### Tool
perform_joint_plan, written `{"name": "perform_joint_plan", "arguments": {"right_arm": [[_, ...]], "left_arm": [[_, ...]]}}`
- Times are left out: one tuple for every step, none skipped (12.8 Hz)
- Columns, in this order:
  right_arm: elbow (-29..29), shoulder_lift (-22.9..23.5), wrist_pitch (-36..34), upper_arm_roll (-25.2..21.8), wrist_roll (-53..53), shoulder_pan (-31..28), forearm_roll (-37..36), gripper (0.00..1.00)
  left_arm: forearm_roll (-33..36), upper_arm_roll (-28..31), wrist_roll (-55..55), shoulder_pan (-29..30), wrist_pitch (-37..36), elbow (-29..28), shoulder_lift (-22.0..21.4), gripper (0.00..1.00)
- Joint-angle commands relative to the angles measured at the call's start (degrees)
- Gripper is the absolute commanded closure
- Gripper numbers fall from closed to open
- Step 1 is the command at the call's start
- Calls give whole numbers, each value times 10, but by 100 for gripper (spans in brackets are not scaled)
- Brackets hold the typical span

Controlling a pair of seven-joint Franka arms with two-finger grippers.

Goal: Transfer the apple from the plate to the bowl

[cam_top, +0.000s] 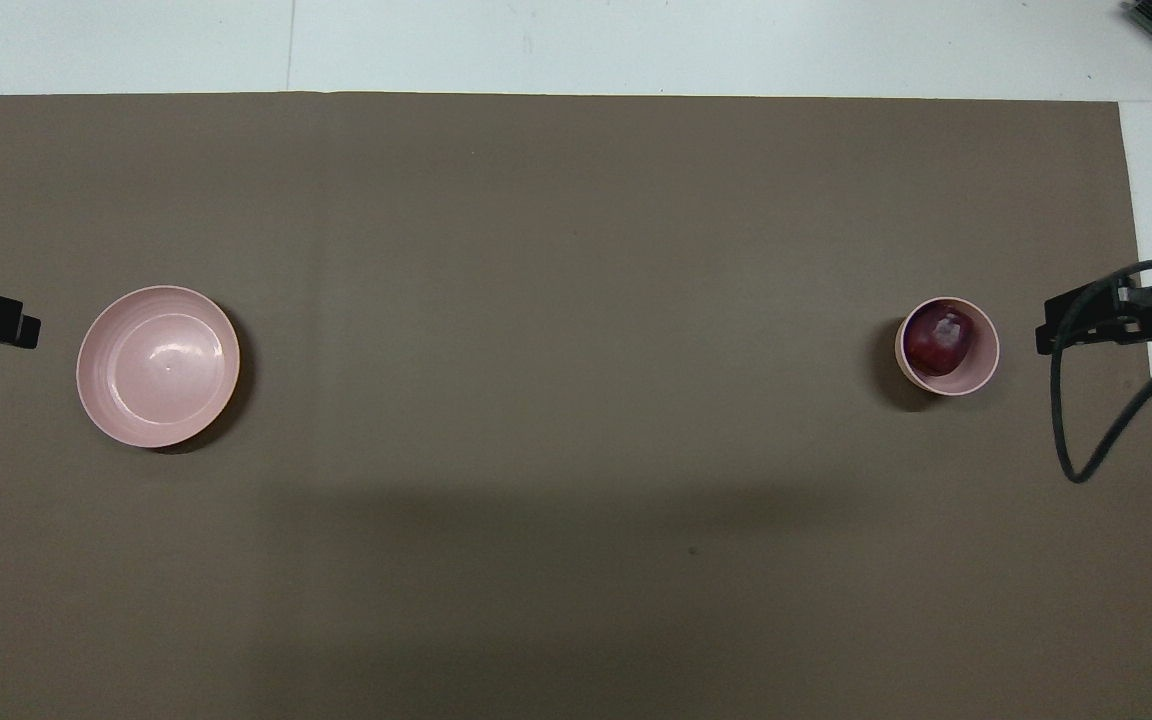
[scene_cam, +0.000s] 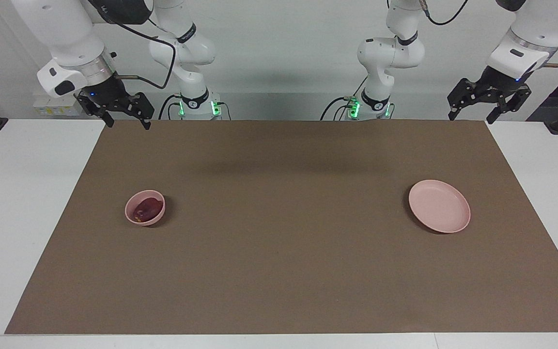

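Across the table, a brown mat covering nearly the whole top. Above the mat's corner nearest the robots at the right arm's end, the right arm, bent down from its tall white upper links, wrist tilted, black cable looping off it. At its tip the right gripper, raised, fingers spread apart, nothing between them; in the overhead view only its dark tip at the frame's edge. Over the matching corner at the left arm's end, the left arm, likewise folded downward and waiting, with the left gripper hanging wide open and empty. On the mat toward the left arm's end, the plate, flat, pale pink, bare. Well apart from it, toward the right arm's end, the bowl, smaller and deeper, upright. Inside the bowl, the apple, dark red, resting below the rim, pale patch facing up in the overhead view. Both grippers well apart from bowl and plate.
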Motion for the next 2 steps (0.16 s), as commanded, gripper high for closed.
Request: {"name": "perform_joint_plan", "arguments": {"right_arm": [[11,2,-24,7,-8,-2,2,0],[16,2,-26,9,-7,-1,2,0]], "left_arm": [[9,-5,-5,8,-9,2,-5,0],[9,-5,-5,8,-9,2,-5,0]]}}
